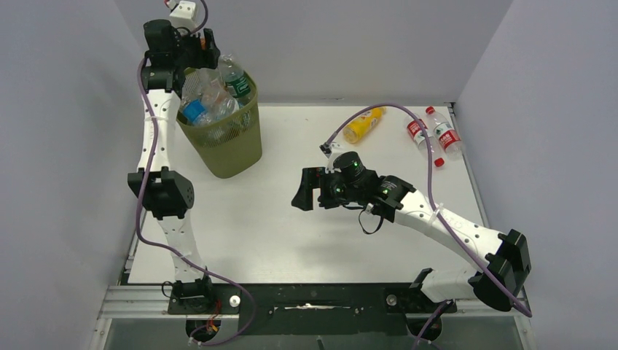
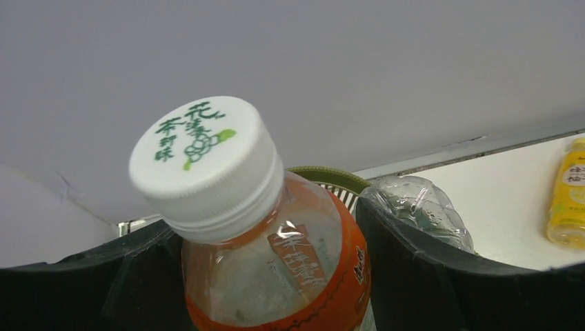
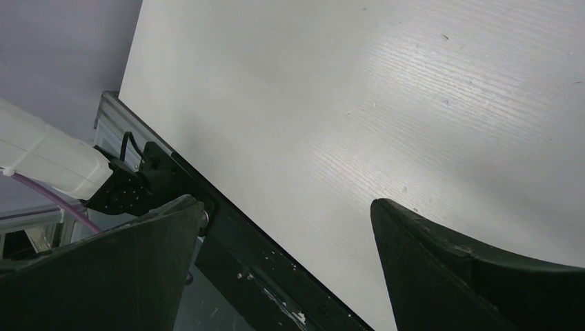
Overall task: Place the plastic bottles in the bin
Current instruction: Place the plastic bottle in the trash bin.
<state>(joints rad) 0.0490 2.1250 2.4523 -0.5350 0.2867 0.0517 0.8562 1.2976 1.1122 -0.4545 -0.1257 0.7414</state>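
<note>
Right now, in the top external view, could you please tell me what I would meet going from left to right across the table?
olive-green mesh bin → right gripper → yellow bottle → red-labelled bottle → second red-labelled bottle

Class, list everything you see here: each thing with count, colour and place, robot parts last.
table: one, white, under everything
bin: one, olive green, far left of table
binned bottles: several, clear, heaped in bin
orange-label bottle: one, white cap, in left hand
yellow bottle: one, lying far centre
red-label bottles: two, lying far right
left hand: one, black, above bin
right hand: one, black, open, above mid-table
</note>
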